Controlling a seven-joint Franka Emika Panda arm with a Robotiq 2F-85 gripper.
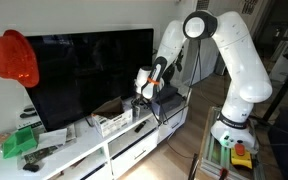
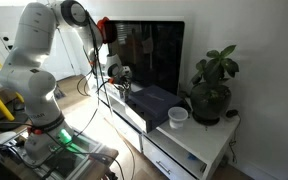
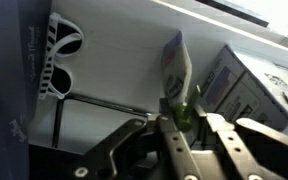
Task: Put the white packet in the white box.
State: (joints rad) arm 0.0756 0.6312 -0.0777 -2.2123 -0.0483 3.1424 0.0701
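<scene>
In the wrist view my gripper (image 3: 184,125) is shut on the white packet (image 3: 174,58), a small whitish packet with a green end that sticks out from between the fingers. The white box (image 1: 114,123), an open-top carton with printed sides, stands on the white cabinet in front of the TV. Its printed wall shows at the right of the wrist view (image 3: 46,55). In an exterior view my gripper (image 1: 144,92) hangs just beside and above the box's right end. It also shows in an exterior view (image 2: 119,80).
A dark grey flat-topped box (image 2: 154,100) sits on the cabinet next to the gripper. A large black TV (image 1: 89,70) stands right behind. A red hat (image 1: 14,58), green items (image 1: 19,143), a potted plant (image 2: 212,85) and a white cup (image 2: 178,117) are also there.
</scene>
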